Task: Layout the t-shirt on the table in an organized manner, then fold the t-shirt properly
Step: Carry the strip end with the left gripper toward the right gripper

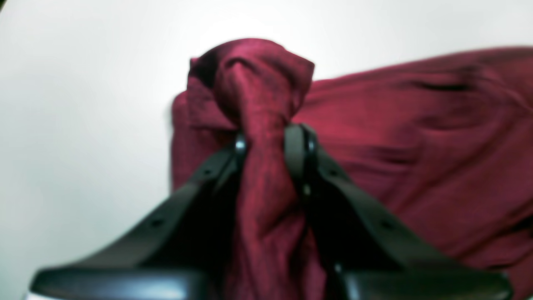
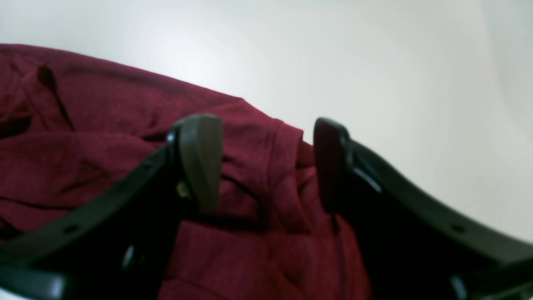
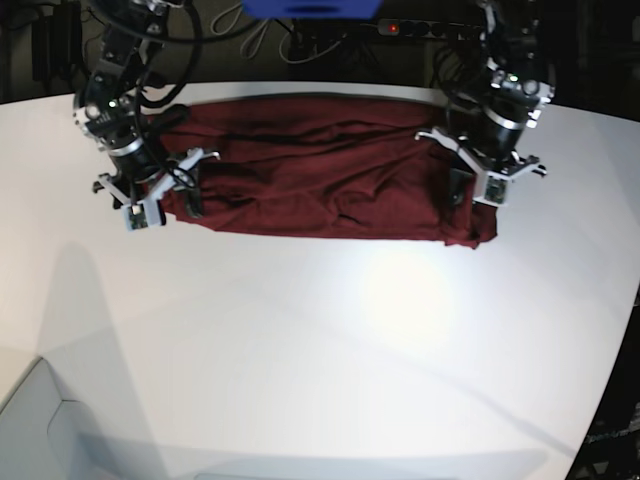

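Note:
The maroon t-shirt [image 3: 320,170] lies as a long wrinkled band across the far part of the white table [image 3: 350,330]. At the band's right end in the base view, my left gripper [image 3: 470,197] is shut on a bunched fold of the t-shirt [image 1: 258,83]; in the left wrist view the left gripper [image 1: 267,143] pinches that fold between both fingers. At the band's left end, my right gripper [image 3: 176,197] is open. In the right wrist view the right gripper [image 2: 264,166] straddles the t-shirt's hemmed corner [image 2: 275,141], fingers wide apart.
Beyond the table's far edge are dark cables, a power strip with a red light [image 3: 400,27] and a blue object [image 3: 310,8]. The table's curved edge [image 3: 622,330] runs down the right side, and another edge cuts the lower left corner [image 3: 40,390].

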`<state>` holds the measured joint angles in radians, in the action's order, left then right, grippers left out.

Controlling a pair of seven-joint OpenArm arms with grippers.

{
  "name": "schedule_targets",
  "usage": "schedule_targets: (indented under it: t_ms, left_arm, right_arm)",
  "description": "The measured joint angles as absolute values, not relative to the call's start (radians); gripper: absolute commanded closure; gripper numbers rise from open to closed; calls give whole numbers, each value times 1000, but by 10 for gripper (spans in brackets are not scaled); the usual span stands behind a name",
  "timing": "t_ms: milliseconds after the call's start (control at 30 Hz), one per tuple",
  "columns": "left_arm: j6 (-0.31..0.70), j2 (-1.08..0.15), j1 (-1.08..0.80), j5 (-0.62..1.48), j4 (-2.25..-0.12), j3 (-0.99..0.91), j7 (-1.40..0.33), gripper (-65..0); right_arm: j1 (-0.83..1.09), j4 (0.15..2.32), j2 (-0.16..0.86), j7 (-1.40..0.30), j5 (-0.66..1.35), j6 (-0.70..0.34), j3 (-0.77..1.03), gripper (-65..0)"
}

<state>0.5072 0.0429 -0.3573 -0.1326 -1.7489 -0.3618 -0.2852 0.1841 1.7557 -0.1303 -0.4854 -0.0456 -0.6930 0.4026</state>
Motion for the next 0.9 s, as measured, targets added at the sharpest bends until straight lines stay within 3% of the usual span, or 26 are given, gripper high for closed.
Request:
schedule_targets:
  t_ms: [167, 433, 600, 900]
  left_arm:
    - [504, 159, -350, -308, -1775, -280, -288, 0]
    - [493, 150, -344, -445, -1788, -94, -288, 0]
    - [346, 150, -342, -463, -1766, 10, -281, 0]
    - [331, 150, -349, -560, -1722, 142, -284, 0]
  right_arm:
    - [189, 1756, -131, -484, -46, -693, 403, -352]
    - [192, 1756, -131, -484, -46, -693, 403, -352]
    - [192, 1756, -130, -484, -46, -693, 403, -352]
    - [189, 1756, -130, -484, -46, -693, 401, -352]
